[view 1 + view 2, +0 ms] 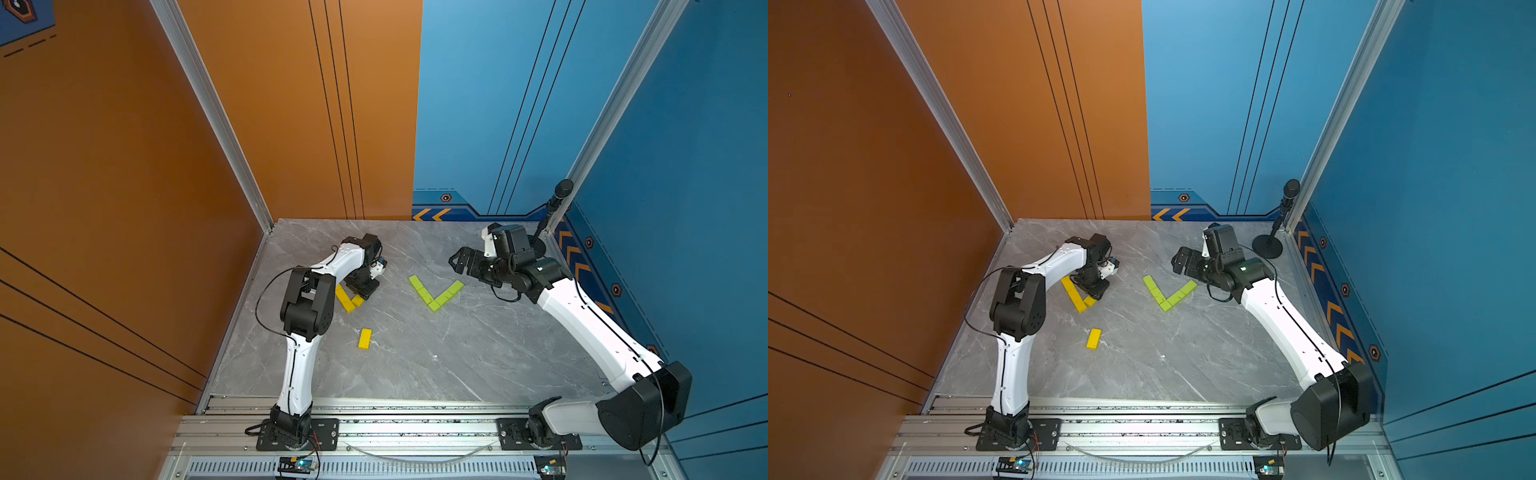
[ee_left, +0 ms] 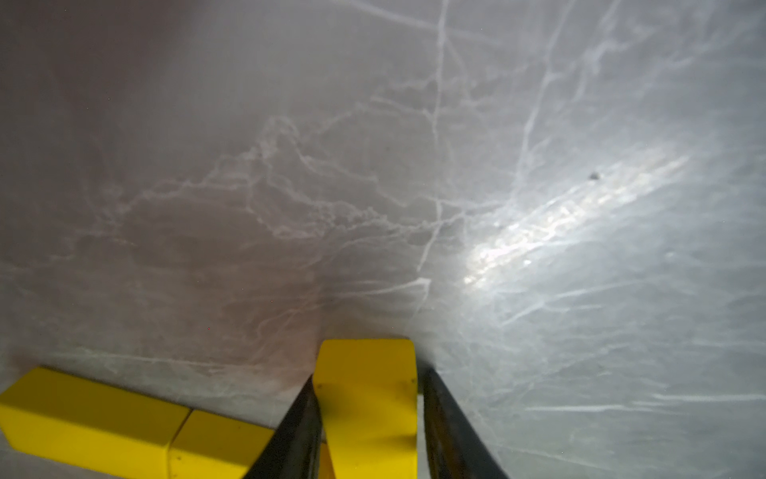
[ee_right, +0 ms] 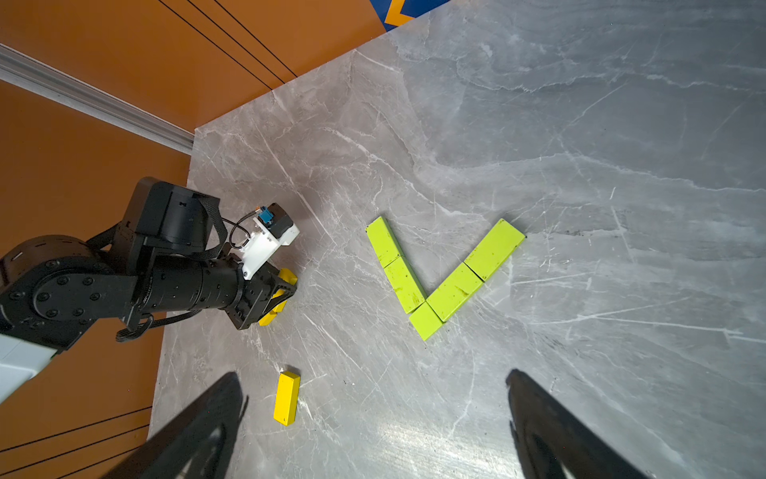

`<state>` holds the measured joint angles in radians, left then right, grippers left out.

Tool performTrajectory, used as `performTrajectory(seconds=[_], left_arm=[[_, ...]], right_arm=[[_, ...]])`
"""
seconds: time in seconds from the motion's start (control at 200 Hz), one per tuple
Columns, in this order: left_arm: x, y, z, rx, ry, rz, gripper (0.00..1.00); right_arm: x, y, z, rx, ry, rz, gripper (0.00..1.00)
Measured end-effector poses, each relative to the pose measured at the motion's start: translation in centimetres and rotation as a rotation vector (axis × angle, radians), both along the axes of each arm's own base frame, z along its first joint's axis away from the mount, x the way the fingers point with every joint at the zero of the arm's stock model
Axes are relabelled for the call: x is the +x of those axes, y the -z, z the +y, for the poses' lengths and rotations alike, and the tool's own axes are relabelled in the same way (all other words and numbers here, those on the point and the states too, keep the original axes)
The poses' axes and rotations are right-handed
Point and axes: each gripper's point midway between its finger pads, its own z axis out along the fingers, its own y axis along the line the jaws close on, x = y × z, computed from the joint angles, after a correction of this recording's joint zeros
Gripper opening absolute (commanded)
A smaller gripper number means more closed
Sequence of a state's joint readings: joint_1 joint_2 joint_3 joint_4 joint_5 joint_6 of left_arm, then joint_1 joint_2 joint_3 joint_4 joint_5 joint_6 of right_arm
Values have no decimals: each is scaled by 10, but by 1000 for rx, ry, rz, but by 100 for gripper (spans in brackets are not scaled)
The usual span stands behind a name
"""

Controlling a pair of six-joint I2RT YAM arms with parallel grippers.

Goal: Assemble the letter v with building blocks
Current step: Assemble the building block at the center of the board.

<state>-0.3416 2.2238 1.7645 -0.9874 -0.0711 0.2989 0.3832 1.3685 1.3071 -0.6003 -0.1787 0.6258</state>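
Table [image 1: 457, 353]: gray, with white lines like marble. All the blocks lie on it.
Green V [image 1: 433, 305]: five green blocks that touch and make a V. There are two long ones on each side and a small cube at the tip. It sits in the middle of the table toward the back, in both top views [image 1: 1165, 306]. The right wrist view [image 3: 425, 319] shows it too.
Yellow row [image 1: 345, 299]: two yellow blocks end to end in a slanted line on the left side of the table. The left arm hides part of it.
Left gripper [image 2: 368, 373]: low at the table and narrow, with one dark finger on each side of a yellow block [image 2: 367, 398]. It grips that block.
Yellow block: flat on the table, just beside the near end of the yellow row [image 2: 124, 423]. It points away from the row at an angle.
Loose block [image 1: 365, 338]: one long yellow block lying alone, nearer the front, apart from the row and the V.
Right gripper [image 3: 373, 379]: wide open with nothing in it. It is above the table near the far right end of the green V [image 1: 455, 262].
Mic stand [image 1: 1268, 245]: black, in the back right corner.
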Motion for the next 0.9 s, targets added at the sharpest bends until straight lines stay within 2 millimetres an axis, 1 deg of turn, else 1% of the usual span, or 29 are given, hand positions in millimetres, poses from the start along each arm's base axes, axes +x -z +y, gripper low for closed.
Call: performTrajectory(seconds=[0.065,0.275,0.421,0.896], left_arm=[[-1,0,0,1,8,1,37],[-6,0,2,4,30,7,36],[-7,0,2,4,42,6,36],[-6,0,2,5,75,3,39]], right_arm=[[0,-1,-1,3,5,-2,100],[0,-2,-4,5,12,-5,100],[1,-2,-4,11,17,-3,100],[1,-2,-3,30,27,4,100]])
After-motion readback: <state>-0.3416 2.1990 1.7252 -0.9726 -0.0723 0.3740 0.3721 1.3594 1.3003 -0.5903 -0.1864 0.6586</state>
